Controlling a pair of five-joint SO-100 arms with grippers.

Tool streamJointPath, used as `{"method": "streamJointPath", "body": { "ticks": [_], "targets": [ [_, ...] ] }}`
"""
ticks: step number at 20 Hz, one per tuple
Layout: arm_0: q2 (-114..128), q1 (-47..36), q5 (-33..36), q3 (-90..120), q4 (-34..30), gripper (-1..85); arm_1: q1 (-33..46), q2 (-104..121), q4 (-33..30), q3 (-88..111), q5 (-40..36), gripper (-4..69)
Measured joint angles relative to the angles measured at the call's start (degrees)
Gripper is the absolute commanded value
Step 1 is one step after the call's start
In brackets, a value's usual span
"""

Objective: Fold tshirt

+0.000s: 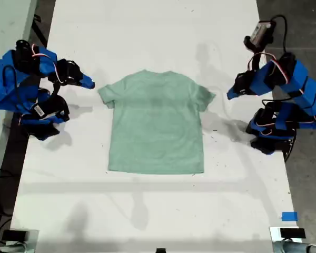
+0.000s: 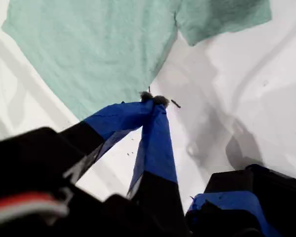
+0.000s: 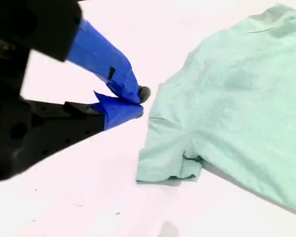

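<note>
Tshirt (image 1: pixel 156 124) flat mid-table, long axis 12–6. My first gripper (image 2: pixel 153 100) at 3 o'clock, my second gripper (image 3: pixel 138 101) at 9; both closed, empty, just beside the sleeves, equally near

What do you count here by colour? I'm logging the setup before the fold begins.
Pale mint green: 1, the tshirt, lying flat
Blue: 2 arms, with my first gripper and my second gripper, plus 3 bits of blue tape that I can make out
White: 1, the table
Total: 7
</note>
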Motion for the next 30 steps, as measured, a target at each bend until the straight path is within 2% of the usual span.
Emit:
{"method": "streamJointPath", "body": {
  "ticks": [1, 3, 12, 13, 14, 16, 20, 30],
  "targets": [
    [-3.87, -2.37, 3.08, -4.83, 3.87, 0.1, 1.32, -2.90, 1.32, -3.25, -2.46, 0.0],
    [-8.17, -5.98, 8.44, -10.02, 6.50, 0.1, 3.25, -8.26, 1.93, -7.91, -6.15, 0.0],
    [-16.17, -18.81, 18.11, -11.43, 6.24, 0.1, 11.95, -18.46, 1.93, -12.57, -19.95, 0.1],
    [-17.05, -19.78, 18.72, -11.43, 5.89, 0.1, 12.66, -18.98, 1.93, -12.57, -21.71, 4.6],
    [-17.84, -20.13, 18.98, -11.43, 5.54, 0.1, 13.10, -19.69, 1.93, -12.57, -22.59, 13.9],
    [-18.63, -20.21, 19.34, -11.43, 5.10, 0.1, 13.36, -20.30, 1.93, -12.57, -23.99, 25.8],
    [-18.98, -20.04, 19.34, -11.43, 4.57, 0.1, 14.15, -22.94, 1.05, -12.57, -27.16, 31.0],
    [-19.34, -18.81, 19.34, -11.43, 3.52, 0.1, 18.11, -36.91, -28.56, 7.47, -33.66, 32.0]
  ]
}}
